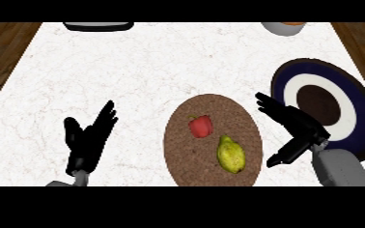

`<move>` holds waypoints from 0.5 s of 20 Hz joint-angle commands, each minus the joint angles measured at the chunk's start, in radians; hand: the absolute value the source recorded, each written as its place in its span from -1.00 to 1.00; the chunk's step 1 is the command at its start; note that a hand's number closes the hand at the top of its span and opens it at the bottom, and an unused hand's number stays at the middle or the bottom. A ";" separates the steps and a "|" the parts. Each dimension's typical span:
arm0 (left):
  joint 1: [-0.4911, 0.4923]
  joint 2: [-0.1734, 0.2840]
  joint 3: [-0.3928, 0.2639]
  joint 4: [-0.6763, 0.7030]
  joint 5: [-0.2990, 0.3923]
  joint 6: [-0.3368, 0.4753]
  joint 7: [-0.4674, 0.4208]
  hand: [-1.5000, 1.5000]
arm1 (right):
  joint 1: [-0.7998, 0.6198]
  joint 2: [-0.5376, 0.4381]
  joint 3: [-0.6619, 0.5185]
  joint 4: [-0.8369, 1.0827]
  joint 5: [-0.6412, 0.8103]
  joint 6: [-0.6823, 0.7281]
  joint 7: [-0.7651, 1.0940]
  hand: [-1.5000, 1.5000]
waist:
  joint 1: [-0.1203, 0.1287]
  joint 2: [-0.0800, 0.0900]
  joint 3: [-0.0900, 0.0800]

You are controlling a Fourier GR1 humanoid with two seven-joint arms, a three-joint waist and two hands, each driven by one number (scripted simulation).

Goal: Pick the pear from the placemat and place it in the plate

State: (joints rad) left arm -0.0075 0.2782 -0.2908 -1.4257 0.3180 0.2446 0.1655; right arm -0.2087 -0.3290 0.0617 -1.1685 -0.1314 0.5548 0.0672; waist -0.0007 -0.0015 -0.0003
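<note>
- So far, nothing of the task looks done: the yellow-green pear (231, 155) lies on the round brown woven placemat (187, 147), untouched by either hand.
- Landmark for positions: the placemat, which sits on the white marbled bench (135, 72).
- Pear: in the placemat's near-right part, lying on its side, narrow end pointing away from the robot. Skin yellow-green with darker mottling; small, plump, tapered.
- Small red pepper-like item (201, 126): also on the placemat, just beyond and left of the pear, apart from it. Not the target.
- Round plate with dark blue rim, white ring and dark brown centre (285, 84): right of the placemat, close to its edge; nothing on it.
- Right hand (294, 121): at the placemat's right edge, between mat and plate, fingers straight and spread, holding nothing. Not touching the pear.
- Left hand (87, 137): well left of the placemat, fingers up and extended, resting, holding nothing.
- Remaining, by my judgement: bring the right hand over the pear, close on it, lift, carry right to the plate, release.
- Two partly seen vessels at the bench's far edge; not identifiable.
</note>
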 commanded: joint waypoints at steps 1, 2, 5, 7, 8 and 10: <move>-0.017 -0.011 0.046 0.043 -0.021 -0.041 -0.006 0.00 | 0.012 0.031 0.018 -0.013 0.014 0.043 0.036 -1.00 | 0.001 0.001 0.000; 0.012 -0.007 0.048 -0.027 -0.031 -0.026 0.045 0.00 | 0.052 0.067 0.018 -0.122 -0.007 0.000 0.108 -1.00 | 0.000 0.000 0.000; 0.012 -0.048 0.067 0.027 -0.080 -0.072 0.015 0.00 | 0.047 0.089 -0.006 -0.074 0.036 0.013 0.052 -1.00 | 0.002 0.001 0.000; 0.026 -0.064 0.064 -0.004 -0.096 -0.059 0.031 0.00 | 0.041 0.113 0.011 -0.101 0.072 -0.019 0.069 -1.00 | 0.002 0.001 0.000; 0.012 -0.050 0.107 -0.011 -0.078 -0.089 0.048 0.00 | 0.053 0.117 0.005 -0.137 0.059 -0.013 0.115 -1.00 | 0.002 0.001 0.000; 0.033 -0.069 0.089 -0.026 -0.090 -0.083 0.047 0.00 | 0.063 0.111 0.025 -0.097 0.137 -0.033 0.058 -1.00 | 0.002 0.001 0.000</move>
State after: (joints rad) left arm 0.0080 0.2282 -0.2133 -1.4293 0.2505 0.1697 0.1955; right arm -0.1636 -0.2374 0.0678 -1.2592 -0.0664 0.5482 0.1352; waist 0.0010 -0.0007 -0.0001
